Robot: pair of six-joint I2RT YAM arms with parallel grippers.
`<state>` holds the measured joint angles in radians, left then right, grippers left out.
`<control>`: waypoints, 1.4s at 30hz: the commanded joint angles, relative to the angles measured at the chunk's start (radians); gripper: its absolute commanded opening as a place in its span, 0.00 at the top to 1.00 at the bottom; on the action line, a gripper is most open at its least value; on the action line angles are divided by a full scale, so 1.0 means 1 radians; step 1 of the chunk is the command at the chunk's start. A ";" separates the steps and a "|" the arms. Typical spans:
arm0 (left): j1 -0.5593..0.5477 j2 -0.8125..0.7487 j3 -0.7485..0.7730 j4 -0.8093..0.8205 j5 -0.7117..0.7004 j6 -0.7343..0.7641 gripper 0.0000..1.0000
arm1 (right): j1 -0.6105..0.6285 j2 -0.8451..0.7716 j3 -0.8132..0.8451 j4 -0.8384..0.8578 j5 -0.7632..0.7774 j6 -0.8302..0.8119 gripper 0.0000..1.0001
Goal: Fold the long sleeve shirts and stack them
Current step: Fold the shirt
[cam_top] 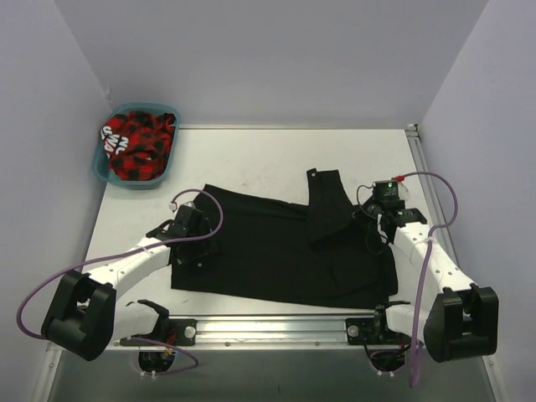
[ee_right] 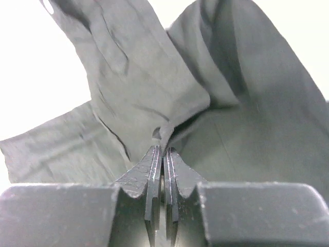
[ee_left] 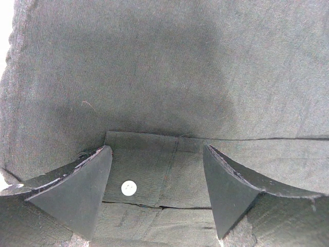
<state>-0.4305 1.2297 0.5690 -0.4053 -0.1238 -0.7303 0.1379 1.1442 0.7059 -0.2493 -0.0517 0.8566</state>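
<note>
Lab booth with plain walls [cam_top: 251, 59]

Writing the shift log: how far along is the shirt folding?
Done: black shirt spread flat, one sleeve lying over its right side. In hand: right gripper pinches a fold; left gripper hangs open over the buttons. Left: most folding, stacking; red cloth sits in the basket.

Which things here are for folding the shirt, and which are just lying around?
For the job: black shirt; right pincer, shut on it; left pincer, open over it.
Lying about: teal basket; red-and-black cloth inside it.
</note>
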 commanded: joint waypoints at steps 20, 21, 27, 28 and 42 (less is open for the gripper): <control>0.006 -0.075 -0.086 0.000 0.101 -0.047 0.18 | -0.207 0.361 0.401 0.157 -0.002 -0.163 0.79; 0.006 -0.084 -0.072 -0.010 0.102 -0.044 0.18 | -0.205 0.370 0.421 0.154 -0.026 -0.178 0.77; 0.006 -0.110 0.023 -0.064 0.093 0.011 0.18 | -0.118 0.361 0.486 0.071 -0.010 -0.295 0.50; 0.006 -0.110 0.057 -0.067 0.089 0.025 0.18 | -0.098 0.365 0.500 0.050 -0.001 -0.324 0.49; 0.004 0.272 0.337 0.026 0.076 0.109 0.18 | 0.147 0.681 0.736 -0.068 -0.002 -0.513 0.57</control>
<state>-0.4240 1.4410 0.8570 -0.4030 -0.0544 -0.6411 0.2710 1.8034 1.4239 -0.2443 -0.0719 0.3851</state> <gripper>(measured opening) 0.821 0.434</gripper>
